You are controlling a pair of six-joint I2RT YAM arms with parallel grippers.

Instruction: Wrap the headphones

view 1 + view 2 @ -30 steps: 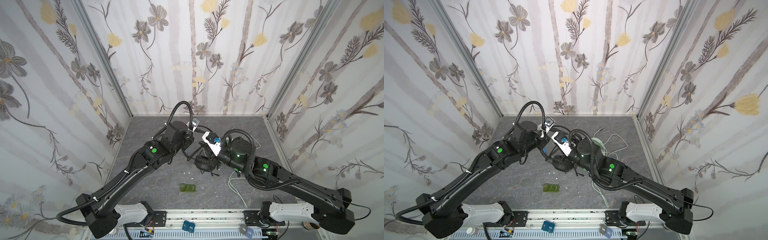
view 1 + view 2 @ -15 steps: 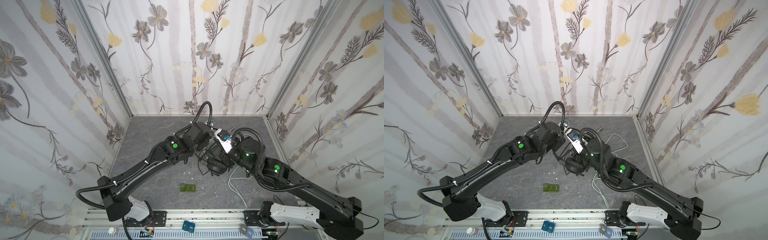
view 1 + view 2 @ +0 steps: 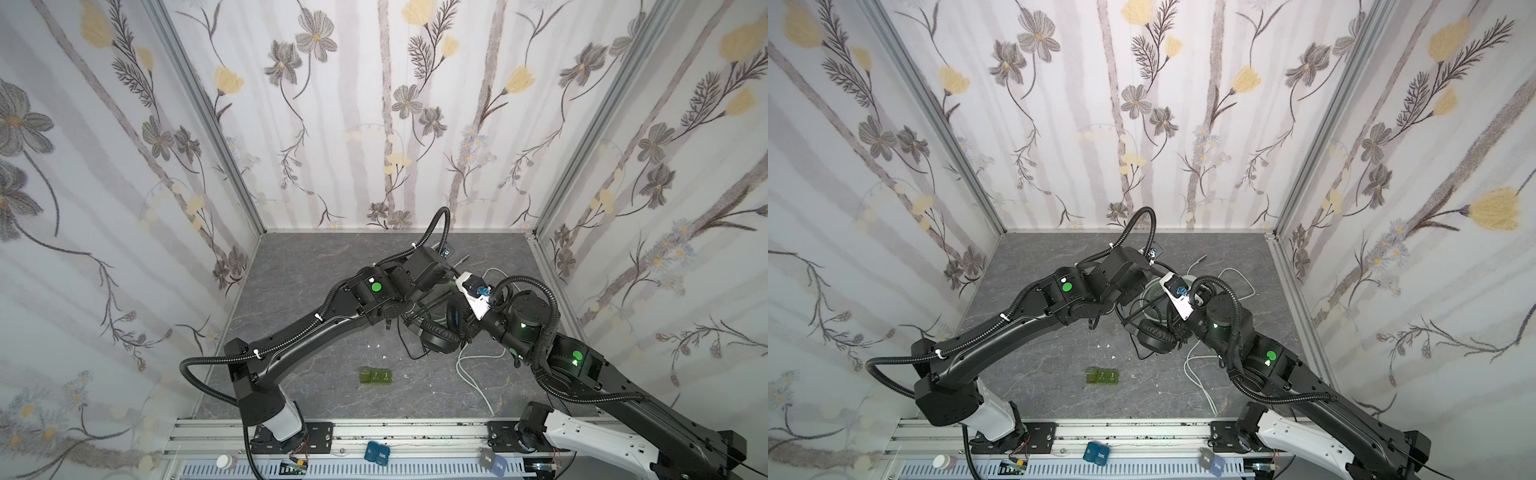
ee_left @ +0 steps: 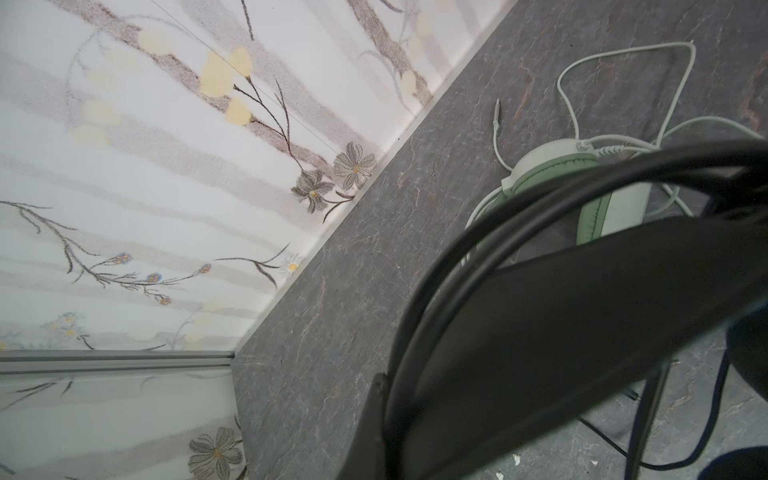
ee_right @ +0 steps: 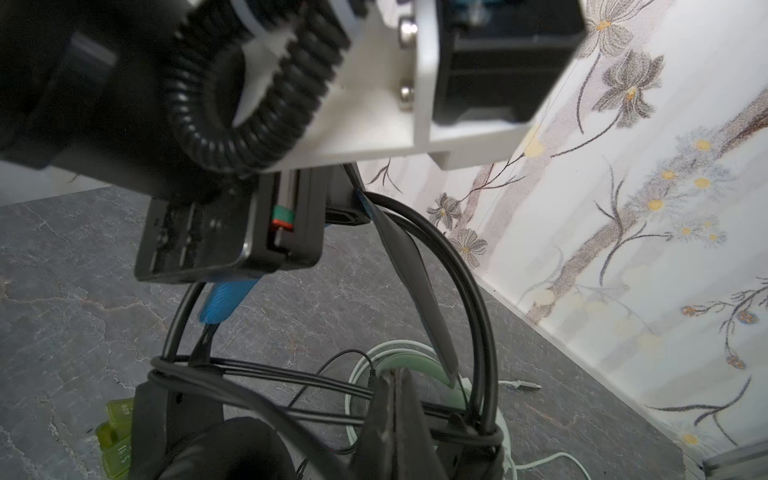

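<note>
Grey, stone-veined tabletop fills the lower middle of both top views, closed in on three sides by walls papered with grey and yellow flowers. Along the bottom edge runs a metal rail carrying the bases of the left arm and the right arm.

Just above the rail, at centre, sits a row of small green blocks. To their right a pale cable snakes up the frame and goes under the right arm.

Higher still, at centre right, the black headphones are held between the two arms. Both ear cushions show, one with blue inside it, but the wrists cover much of the rest.

The left gripper is partly hidden in both top views. It appears in the upper middle of the right wrist view, its jaws closed on the black headband. The right gripper, at the bottom centre of that view, is pinched closed on the thin black cable. Several turns of that cable stretch taut across the band's two sides. The gripper's tips are blurred and partly cut off by the frame edge.

Farther back, the green headphones lie on the tabletop, mostly covered by the arms in both top views. The left wrist view shows one ear cup at its upper right, with the plug lying on bare tabletop toward the back wall.
</note>
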